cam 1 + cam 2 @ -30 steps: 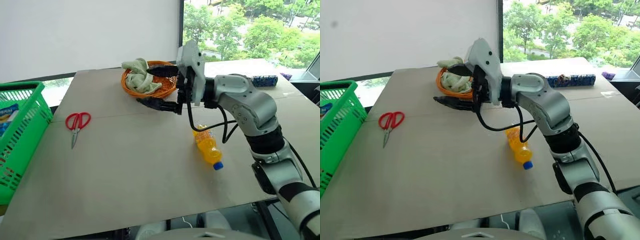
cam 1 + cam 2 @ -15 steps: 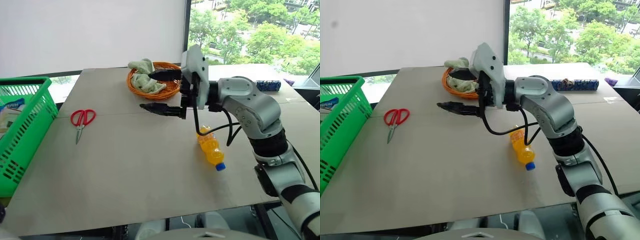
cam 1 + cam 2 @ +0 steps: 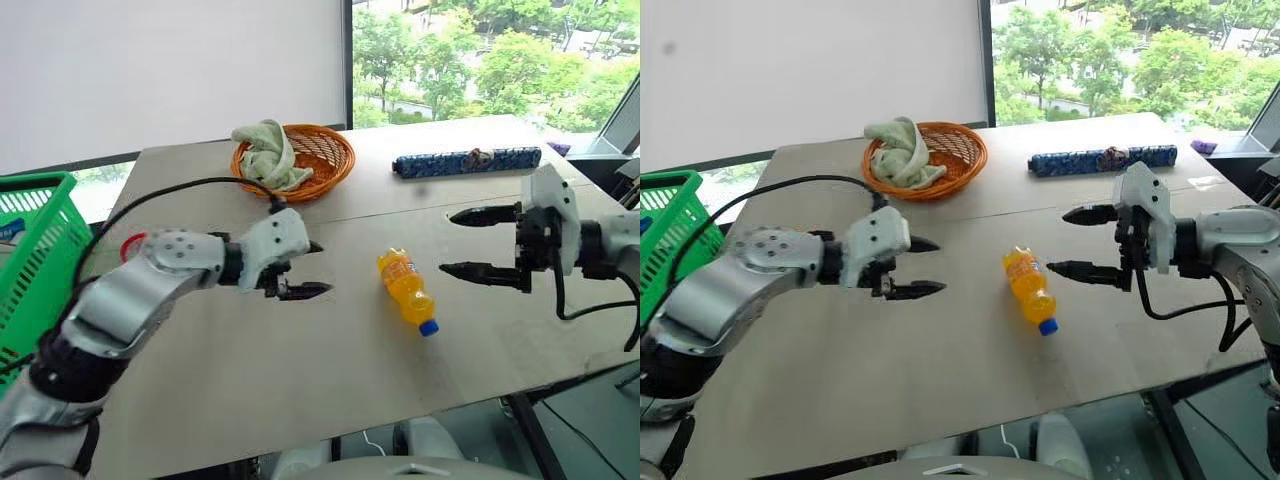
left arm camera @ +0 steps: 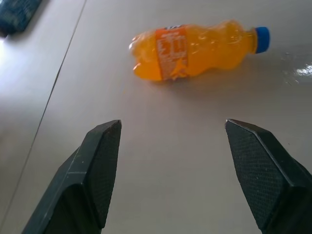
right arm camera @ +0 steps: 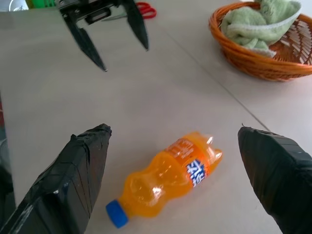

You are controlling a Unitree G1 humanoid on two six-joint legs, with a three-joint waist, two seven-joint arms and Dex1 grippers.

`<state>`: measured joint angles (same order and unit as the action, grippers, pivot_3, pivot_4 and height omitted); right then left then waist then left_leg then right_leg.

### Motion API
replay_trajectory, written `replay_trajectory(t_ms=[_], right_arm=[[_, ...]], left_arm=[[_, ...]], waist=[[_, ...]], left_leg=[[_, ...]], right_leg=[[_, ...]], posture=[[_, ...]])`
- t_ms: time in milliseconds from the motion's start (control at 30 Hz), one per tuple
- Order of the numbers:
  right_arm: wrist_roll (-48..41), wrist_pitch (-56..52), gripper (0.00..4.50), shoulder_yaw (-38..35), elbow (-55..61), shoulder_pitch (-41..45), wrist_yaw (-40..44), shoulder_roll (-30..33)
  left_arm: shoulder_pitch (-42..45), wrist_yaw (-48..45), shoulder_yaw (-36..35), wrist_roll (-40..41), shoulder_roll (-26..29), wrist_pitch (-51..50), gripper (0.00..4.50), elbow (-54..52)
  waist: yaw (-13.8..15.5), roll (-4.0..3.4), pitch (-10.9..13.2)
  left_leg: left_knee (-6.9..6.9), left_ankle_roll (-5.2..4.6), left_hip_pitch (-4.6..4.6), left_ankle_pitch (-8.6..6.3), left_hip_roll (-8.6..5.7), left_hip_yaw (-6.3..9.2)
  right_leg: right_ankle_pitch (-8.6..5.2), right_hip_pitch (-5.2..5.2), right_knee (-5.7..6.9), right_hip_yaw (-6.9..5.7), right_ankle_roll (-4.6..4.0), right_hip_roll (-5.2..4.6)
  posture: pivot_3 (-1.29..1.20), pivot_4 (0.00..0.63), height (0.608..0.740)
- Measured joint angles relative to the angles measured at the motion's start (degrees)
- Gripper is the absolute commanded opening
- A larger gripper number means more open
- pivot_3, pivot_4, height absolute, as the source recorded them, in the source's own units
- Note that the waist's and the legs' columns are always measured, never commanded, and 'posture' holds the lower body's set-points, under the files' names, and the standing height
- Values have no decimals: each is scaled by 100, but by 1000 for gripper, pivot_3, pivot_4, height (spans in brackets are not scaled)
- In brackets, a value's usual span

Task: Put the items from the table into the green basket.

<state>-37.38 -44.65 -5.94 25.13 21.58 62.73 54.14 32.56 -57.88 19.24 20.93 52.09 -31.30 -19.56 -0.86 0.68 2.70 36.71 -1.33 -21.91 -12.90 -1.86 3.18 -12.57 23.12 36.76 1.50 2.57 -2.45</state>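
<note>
The desk (image 3: pixel 330 390) filled the lower and middle part of the head views, its grey-brown panels meeting at seams. Nearest, at lower left of the frame, the left arm reached in toward the centre, and the left gripper (image 3: pixel 305 270) hung well above the desk with its jaws spread wide and nothing between them. At mid right, the right gripper (image 3: pixel 468 243) pointed toward the centre from the right edge, jaws also wide and empty.

Between the two grippers, apart from both, the orange drink bottle (image 3: pixel 405 290) lay on its side on the desk, its blue cap (image 3: pixel 429 327) turned toward the near edge. In the left wrist view the bottle (image 4: pixel 195 48) lay past the black fingers (image 4: pixel 95 165), not touched by them.

At the left edge of the frame stood the green basket (image 3: pixel 30 260), beside the desk's left side. A bit of the red-handled scissors (image 3: pixel 130 243) showed behind the left arm.

Farther back, at upper centre, an orange wicker basket (image 3: pixel 325 150) held a pale green cloth (image 3: pixel 262 150). To its right, the dark-blue patterned roll (image 3: pixel 465 160) lay flat across the desk's far part.
</note>
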Motion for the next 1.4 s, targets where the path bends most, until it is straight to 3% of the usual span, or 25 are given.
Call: replay_trajectory(t_ms=[300, 567, 833, 967, 1067, 1233, 1400], right_arm=[[-297, -161, 4500, -621, 635, -822, -424, 94], [-488, -282, 4500, -1005, 964, -1391, -557, 360], [-485, -89, 4500, -1318, 775, -1765, -228, 621], [-576, 235, 4500, -1272, 161, -1306, 215, 610], [-327, 592, 4500, -808, -702, -555, 680, 709], [59, 903, 4500, -192, -1926, 343, 1382, 820], [178, 1031, 4500, 190, -2300, 724, 2065, 877]], left_arm=[[1415, -1228, 1376, -1797, -1399, 2335, 4449, 2583], [2314, -1538, 1655, -2665, -2439, 3940, 4449, 4432], [2562, -1855, 1953, -3314, -2947, 4762, 4449, 5425], [2690, -1690, 1967, -3654, -3345, 4956, 4449, 6016], [2705, -1609, 2025, -3897, -3525, 5119, 4449, 6378], [2809, -1574, 2018, -4073, -3583, 5256, 4449, 6646], [2835, -1498, 1961, -4118, -3612, 5382, 4449, 6812]], waist=[[-292, 1, 11], [-427, 3, 12], [-664, 6, 14], [-808, 5, 17], [-962, 9, 22], [-1105, 6, 24], [-1110, 3, 21]], left_leg=[[40, -37, -21, -23, 9, -30], [47, -48, -32, -31, 9, -38], [50, -50, -29, -32, 10, -34], [52, -54, -25, -34, 7, -36], [52, -55, -22, -35, 8, -41], [46, -58, -21, -37, 9, -37], [49, -58, -19, -37, 9, -37]], right_leg=[[1, 2, -4, 25, 9, -2], [-3, 11, -5, 33, 20, -2], [13, 11, -5, 50, 58, -2], [24, 11, -8, 68, 78, -4], [27, 11, -10, 76, 82, -6], [27, 13, -9, 75, 87, -9], [31, 11, -8, 77, 97, -11]], posture=[[-192, 0, 740], [-242, 0, 740], [-271, 0, 740], [-279, 0, 740], [-270, 0, 740], [-254, 0, 740], [-247, 0, 740]])
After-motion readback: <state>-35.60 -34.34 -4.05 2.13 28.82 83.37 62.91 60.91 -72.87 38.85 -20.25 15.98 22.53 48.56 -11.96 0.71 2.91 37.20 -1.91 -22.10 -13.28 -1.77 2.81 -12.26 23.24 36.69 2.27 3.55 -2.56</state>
